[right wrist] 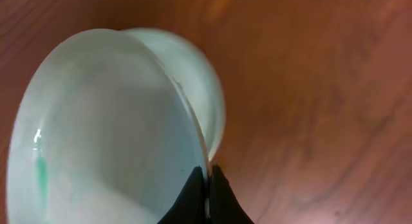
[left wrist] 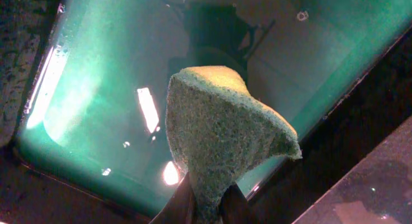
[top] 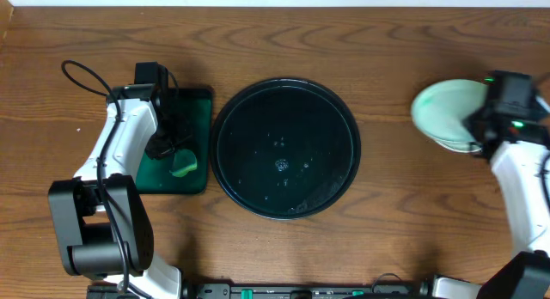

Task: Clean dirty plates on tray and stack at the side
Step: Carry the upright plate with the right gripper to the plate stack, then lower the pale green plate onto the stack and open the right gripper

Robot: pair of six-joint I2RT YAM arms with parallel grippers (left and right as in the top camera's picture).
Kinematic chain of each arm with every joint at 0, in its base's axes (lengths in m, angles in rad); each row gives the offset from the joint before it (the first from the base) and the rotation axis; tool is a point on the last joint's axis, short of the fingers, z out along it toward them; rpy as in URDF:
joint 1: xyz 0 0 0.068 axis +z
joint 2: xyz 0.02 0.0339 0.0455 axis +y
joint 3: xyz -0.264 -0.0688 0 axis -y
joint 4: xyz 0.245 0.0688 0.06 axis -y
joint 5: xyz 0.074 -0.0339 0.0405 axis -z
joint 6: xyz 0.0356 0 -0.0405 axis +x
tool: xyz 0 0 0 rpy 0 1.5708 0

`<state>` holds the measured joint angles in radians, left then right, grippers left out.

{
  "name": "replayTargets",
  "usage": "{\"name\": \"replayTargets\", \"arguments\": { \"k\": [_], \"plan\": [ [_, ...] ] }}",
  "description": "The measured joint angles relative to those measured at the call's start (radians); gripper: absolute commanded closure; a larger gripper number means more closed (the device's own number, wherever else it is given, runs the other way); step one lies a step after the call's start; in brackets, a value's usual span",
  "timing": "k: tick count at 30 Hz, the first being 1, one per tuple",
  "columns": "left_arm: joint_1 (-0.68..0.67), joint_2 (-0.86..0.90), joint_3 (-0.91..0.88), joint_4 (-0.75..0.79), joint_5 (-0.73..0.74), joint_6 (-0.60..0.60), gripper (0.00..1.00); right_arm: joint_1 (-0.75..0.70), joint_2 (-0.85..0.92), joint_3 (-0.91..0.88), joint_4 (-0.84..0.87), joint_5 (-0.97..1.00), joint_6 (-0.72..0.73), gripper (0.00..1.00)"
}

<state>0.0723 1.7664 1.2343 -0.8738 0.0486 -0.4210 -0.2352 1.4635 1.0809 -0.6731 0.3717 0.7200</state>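
The counter (top: 387, 41) carries everything. At its middle sits the tray (top: 258, 118), holding no plates, only droplets (top: 282, 166) on the gloss. Beside its left rim lies the green tray (top: 196, 118).

Well to the right of the tray, over bare counter, are the plates. I can make out 2: the held plate (right wrist: 109, 134), tilted steeply, and the lower plate (right wrist: 196, 69) just behind and under it. Whether a 3rd lies beneath cannot be told. The sponge (left wrist: 219, 134) hangs over the green tray, nipped by 1 corner.

The right fingers (right wrist: 192, 201) are clenched on the thin rim of the held plate. The left fingers (left wrist: 175, 210) are clenched on the sponge.

Risks, as I judge them:
- The rim grip is narrow and far from the plate's middle, so the plate could pivot or slip out, more so if it is wet.
- Releasing at this tilt would let 1 edge land first, and the plate could slide off the lower plate or clatter onto the counter.
- A teal smear (right wrist: 42, 176) shows near the held plate's edge, so stacking now may put a dirty plate on the pile.
- The sponge, pinched at a corner, could flop or drop free.
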Motion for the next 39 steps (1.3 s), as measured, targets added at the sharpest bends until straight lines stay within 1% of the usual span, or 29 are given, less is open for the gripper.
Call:
{"name": "replayTargets", "arguments": {
  "k": [4,6,14,15,17,18,19,20,21,23,28,32,39],
  "plan": [
    [0.0,0.0,0.0,0.0,0.0,0.0,0.93,-0.108,0.017,0.001,0.017,-0.047,0.003,0.99],
    [0.0,0.0,0.0,0.0,0.0,0.0,0.93,-0.138,0.057,0.002,0.045,-0.07,-0.005,0.99],
    [0.0,0.0,0.0,-0.002,0.0,0.0,0.93,-0.141,0.262,0.003,0.134,-0.13,-0.018,0.98],
    [0.0,0.0,0.0,-0.003,0.0,0.0,0.93,-0.141,0.282,0.003,0.148,-0.138,-0.019,0.96],
    [0.0,0.0,0.0,-0.006,0.0,0.0,0.93,-0.141,0.311,0.003,0.175,-0.157,-0.02,0.86],
    [0.0,0.0,0.0,-0.008,0.0,0.0,0.93,-0.141,0.323,0.003,0.188,-0.169,-0.023,0.75],
    [0.0,0.0,0.0,-0.009,0.0,0.0,0.93,-0.141,0.33,0.003,0.202,-0.18,-0.027,0.62],
    [0.0,0.0,0.0,-0.01,0.0,0.0,0.93,-0.141,0.336,0.003,0.216,-0.196,-0.039,0.54],
    [0.0,0.0,0.0,-0.01,0.0,0.0,0.93,-0.141,0.337,0.003,0.227,-0.204,-0.045,0.51],
    [0.0,0.0,0.0,-0.01,0.0,0.0,0.93,-0.14,0.337,0.003,0.245,-0.226,-0.066,0.49],
    [0.0,0.0,0.0,-0.009,0.0,0.0,0.93,-0.14,0.336,0.003,0.249,-0.266,-0.109,0.47],
    [0.0,0.0,0.0,0.005,0.0,0.005,0.93,-0.139,0.309,0.003,0.231,-0.35,-0.172,0.43],
    [0.0,0.0,-0.001,0.102,-0.004,0.041,0.93,-0.096,0.095,0.005,0.172,-0.543,-0.262,0.41]
  ]
}}
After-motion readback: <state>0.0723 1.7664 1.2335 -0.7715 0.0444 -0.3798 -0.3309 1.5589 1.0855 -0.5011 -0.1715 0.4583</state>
